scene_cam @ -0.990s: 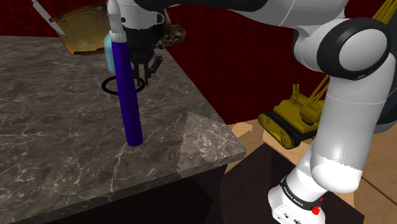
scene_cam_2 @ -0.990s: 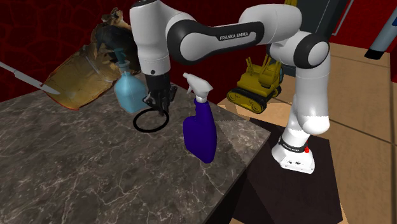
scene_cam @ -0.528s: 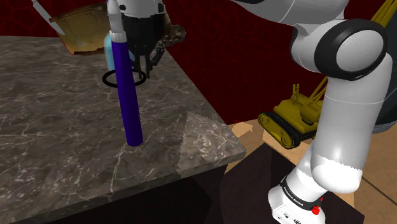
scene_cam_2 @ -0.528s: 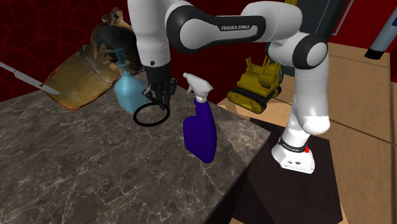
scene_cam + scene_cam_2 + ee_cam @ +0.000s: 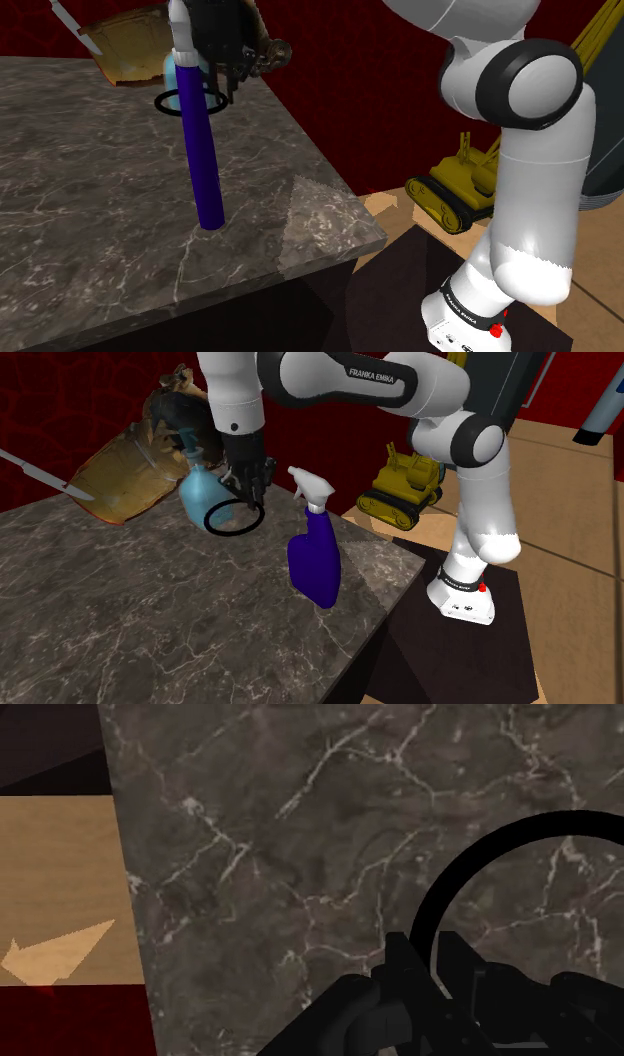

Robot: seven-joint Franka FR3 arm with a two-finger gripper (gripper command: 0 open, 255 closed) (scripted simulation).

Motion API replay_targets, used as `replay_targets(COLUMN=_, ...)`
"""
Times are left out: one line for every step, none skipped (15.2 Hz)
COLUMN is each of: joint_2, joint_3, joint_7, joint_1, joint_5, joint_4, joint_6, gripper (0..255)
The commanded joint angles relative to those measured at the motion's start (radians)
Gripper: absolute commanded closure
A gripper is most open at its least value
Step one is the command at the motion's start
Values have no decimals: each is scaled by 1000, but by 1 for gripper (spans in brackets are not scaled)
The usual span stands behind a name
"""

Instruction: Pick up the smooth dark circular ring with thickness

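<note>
The gripper (image 5: 248, 497), jaws closed on the black ring (image 5: 232, 533), has now raised it above the table (image 5: 150, 612) near its far edge; pick nearly done.

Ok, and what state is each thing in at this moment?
ring: clasped by its rim between the fingers, looks lifted off the table.
gripper: shut on the ring.
purple spray bottle: upright on the table, not touched.
light blue spray bottle: upright on the table, behind the ring.
yellow toy excavator: standing on its tracks.
</note>
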Motion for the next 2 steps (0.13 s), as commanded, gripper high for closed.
replay_targets(joint_2=14, joint_3=-1, joint_7=-1, joint_1=10, joint_5=-7, joint_4=40, joint_6=-26, gripper=255)
replay_targets(joint_2=14, joint_3=-1, joint_7=-1, joint_1=10, joint_5=-7, joint_4=39, joint_6=-26, gripper=255)
